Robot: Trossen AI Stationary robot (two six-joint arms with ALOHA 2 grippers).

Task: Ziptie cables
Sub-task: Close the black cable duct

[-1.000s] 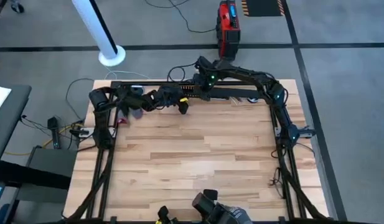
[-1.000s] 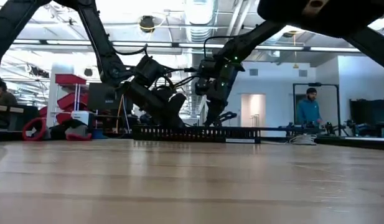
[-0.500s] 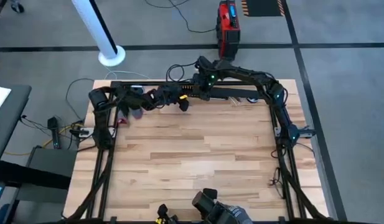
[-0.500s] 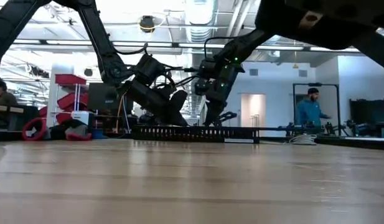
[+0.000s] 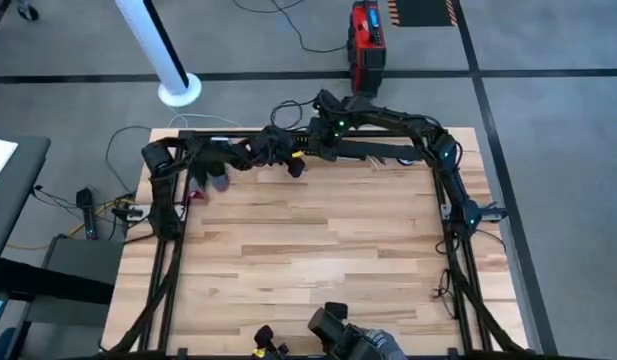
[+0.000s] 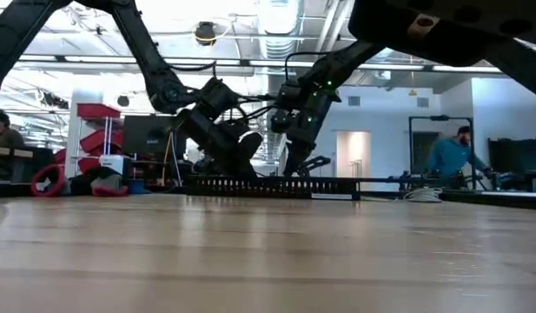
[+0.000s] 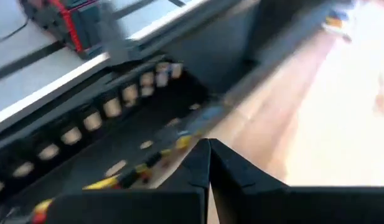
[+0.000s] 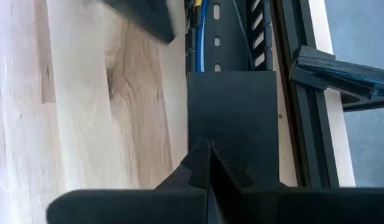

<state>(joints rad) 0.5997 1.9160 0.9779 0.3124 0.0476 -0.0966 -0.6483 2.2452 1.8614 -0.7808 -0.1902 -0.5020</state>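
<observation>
High view: left gripper (image 5: 296, 168) shifted nearer cables (image 8: 198, 28).

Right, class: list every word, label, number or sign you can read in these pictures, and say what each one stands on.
None can be read.
Red case on the floor beyond the table: no legible label.
Yellow-and-black striped mat on the floor: a warning pattern, no words.
Slotted black channel holding the cables: no print visible.
Left wrist view: too blurred to read anything.
</observation>
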